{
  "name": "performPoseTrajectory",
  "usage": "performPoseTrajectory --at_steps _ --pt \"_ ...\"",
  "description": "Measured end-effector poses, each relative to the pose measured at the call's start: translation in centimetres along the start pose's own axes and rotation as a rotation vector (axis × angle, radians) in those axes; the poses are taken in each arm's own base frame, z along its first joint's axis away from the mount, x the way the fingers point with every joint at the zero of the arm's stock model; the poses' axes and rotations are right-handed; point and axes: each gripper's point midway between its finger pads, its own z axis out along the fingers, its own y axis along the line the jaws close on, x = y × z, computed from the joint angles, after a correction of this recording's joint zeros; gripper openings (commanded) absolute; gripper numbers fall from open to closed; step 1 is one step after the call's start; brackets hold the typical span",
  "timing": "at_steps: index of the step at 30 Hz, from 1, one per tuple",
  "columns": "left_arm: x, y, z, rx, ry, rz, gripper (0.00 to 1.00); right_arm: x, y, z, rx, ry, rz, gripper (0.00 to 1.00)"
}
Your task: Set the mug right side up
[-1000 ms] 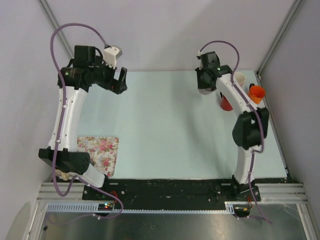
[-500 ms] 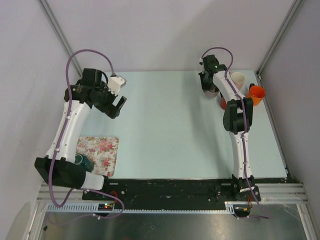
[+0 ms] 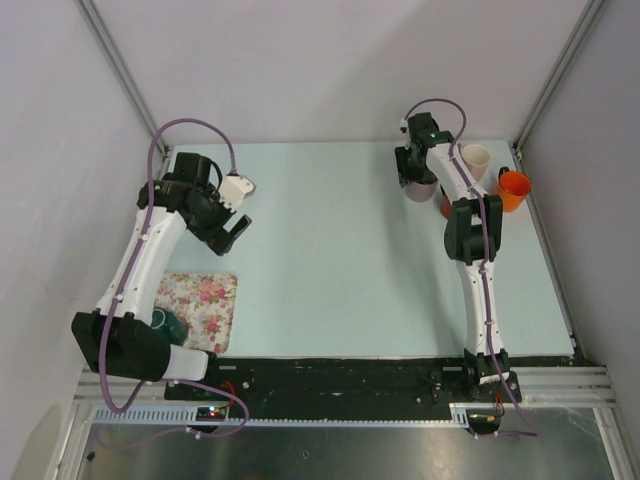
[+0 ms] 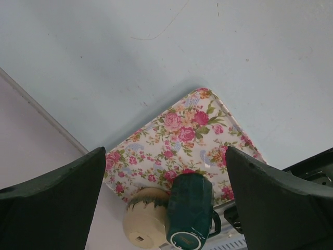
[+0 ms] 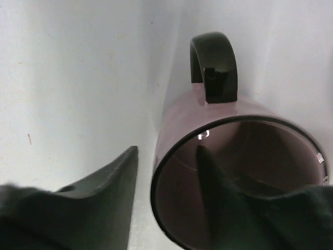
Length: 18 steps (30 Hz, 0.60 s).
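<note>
A mauve mug (image 5: pixel 229 172) with a black handle and rim stands mouth-up on the table at the far right; it also shows in the top view (image 3: pixel 421 189). My right gripper (image 5: pixel 167 151) straddles its rim: one finger is outside the wall and one is inside, with a gap showing on both sides. It is at the far right in the top view (image 3: pixel 416 178). My left gripper (image 4: pixel 165 151) is open and empty above the floral mat (image 4: pixel 182 130). A dark teal mug (image 4: pixel 190 211) and a cream cup (image 4: pixel 145 224) lie at the mat's left edge with their bases showing.
A white cup (image 3: pixel 478 158), an orange cup (image 3: pixel 513 188) and a red cup (image 3: pixel 450 207) stand close together at the far right corner, just right of the mauve mug. The floral mat (image 3: pixel 200 300) lies at the near left. Grey walls enclose the table.
My left arm has swung nearer and lower, towards the mat. My right arm has come down at the far right corner, and the mauve mug now stands on the table there.
</note>
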Motion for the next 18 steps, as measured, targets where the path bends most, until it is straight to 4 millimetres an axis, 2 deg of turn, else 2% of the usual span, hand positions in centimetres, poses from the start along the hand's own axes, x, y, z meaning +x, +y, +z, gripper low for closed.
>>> performPoseTrajectory --at_steps 3,4,5,9,11,14,18 --pt "0.2 -0.1 0.0 0.006 0.009 0.016 1.00 -0.7 -0.3 -0.3 -0.002 -0.018 0.011 0.79" --pt "0.4 -0.2 -0.1 0.011 0.015 0.024 1.00 -1.0 -0.4 -0.5 -0.003 -0.026 0.014 0.89" --pt "0.5 -0.2 -0.1 0.015 0.021 0.033 1.00 -1.3 -0.5 -0.6 -0.003 -0.035 0.015 0.94" --pt "1.7 -0.7 -0.5 0.038 0.064 0.080 1.00 -1.7 -0.6 -1.5 -0.002 -0.053 0.007 0.99" --pt "3.0 -0.7 -0.7 0.027 0.116 0.096 1.00 -1.7 -0.5 -2.7 0.005 -0.058 0.001 0.99" --pt "6.2 -0.6 -0.5 0.016 0.235 0.066 1.00 -2.3 -0.1 -5.9 0.020 -0.091 -0.009 0.99" --pt "10.4 0.7 -1.0 -0.006 0.327 -0.139 1.00 -3.1 0.9 -12.3 0.034 -0.178 -0.025 0.99"
